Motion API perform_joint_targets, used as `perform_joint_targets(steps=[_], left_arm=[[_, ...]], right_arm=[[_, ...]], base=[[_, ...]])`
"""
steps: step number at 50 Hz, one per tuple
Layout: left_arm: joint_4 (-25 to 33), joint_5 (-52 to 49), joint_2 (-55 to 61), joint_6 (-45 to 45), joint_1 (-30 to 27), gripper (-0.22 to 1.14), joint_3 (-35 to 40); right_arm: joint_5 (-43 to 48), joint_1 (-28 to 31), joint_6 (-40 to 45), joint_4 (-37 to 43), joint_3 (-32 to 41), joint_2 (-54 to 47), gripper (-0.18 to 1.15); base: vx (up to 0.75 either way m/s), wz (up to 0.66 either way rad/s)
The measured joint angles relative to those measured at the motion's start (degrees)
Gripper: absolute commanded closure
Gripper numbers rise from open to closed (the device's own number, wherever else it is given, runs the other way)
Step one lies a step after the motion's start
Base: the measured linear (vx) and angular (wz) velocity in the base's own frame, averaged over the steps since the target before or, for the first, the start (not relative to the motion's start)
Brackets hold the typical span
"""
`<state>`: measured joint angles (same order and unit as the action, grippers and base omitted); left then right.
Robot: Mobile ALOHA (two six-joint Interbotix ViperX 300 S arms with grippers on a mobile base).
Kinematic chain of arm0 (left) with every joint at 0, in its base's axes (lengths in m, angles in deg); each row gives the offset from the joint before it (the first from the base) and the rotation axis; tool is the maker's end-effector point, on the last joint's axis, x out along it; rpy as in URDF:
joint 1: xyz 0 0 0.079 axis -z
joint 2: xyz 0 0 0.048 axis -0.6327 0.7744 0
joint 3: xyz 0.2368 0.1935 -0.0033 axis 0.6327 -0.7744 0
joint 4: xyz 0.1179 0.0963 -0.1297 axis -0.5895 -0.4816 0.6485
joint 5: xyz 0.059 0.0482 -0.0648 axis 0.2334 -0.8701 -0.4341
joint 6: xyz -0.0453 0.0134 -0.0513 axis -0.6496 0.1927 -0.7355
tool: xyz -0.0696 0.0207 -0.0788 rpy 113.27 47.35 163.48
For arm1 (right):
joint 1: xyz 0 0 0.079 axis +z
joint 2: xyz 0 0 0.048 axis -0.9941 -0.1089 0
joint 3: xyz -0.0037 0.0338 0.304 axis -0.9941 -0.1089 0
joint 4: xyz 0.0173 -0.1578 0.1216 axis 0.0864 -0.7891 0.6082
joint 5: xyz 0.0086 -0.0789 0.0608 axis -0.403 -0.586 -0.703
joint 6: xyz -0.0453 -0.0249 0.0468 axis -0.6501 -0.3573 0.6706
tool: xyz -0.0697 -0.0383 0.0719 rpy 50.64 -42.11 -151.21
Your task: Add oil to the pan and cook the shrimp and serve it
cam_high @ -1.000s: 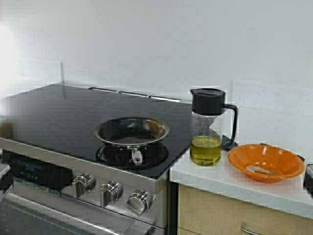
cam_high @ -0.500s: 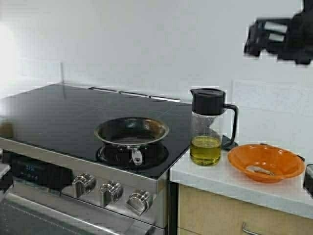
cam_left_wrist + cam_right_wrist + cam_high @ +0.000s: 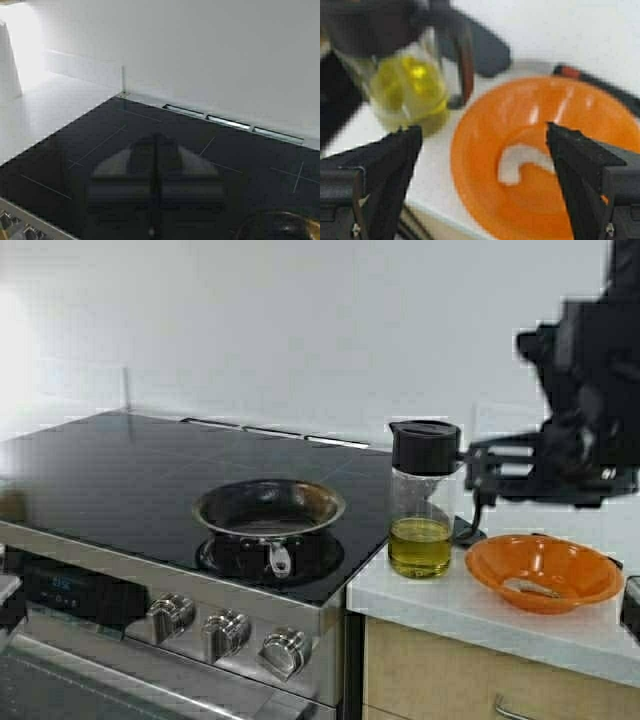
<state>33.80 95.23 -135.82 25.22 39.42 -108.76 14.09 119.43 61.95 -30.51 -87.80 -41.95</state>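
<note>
My right claw has just swung down from up high and is now hovering spread wide beside the jug's handle, above the orange bowl; so I'm guessing I'm going for the oil first; the pan is sitting empty on the black stovetop, the shrimp is waiting in the bowl on the white desk; left claw is idling over the stove, looking closed.

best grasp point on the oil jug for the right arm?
Probably the thin black handle. It sticks out from the jug on the side facing the orange bowl, which is the right tool's side, and the open loop leaves room for a finger. Come in level from the robot's right. The tool is open beside the handle, above the bowl. The glass body looks wide and slippery.
</note>
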Motion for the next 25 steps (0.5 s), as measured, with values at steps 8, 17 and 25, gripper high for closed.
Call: perform_joint_targets(steps=[8, 17, 25], left_arm=[[0.0, 0.0, 0.0, -0.1, 0.0, 0.89, -0.1], [0.0, 0.0, 0.0, -0.1, 0.0, 0.89, -0.3], [0.0, 0.0, 0.0, -0.1, 0.0, 0.89, -0.3]], right_arm=[[0.9, -0.3, 0.9, 0.4, 4.0, -5.4, -0.05], [1.0, -0.3, 0.0, 0.7, 8.5, -6.9, -0.05], [-0.4, -2.4, -0.3, 0.8, 12.3, -8.3, -0.05]], base=[[0.00, 0.00], [0.00, 0.00], [0.00, 0.00]])
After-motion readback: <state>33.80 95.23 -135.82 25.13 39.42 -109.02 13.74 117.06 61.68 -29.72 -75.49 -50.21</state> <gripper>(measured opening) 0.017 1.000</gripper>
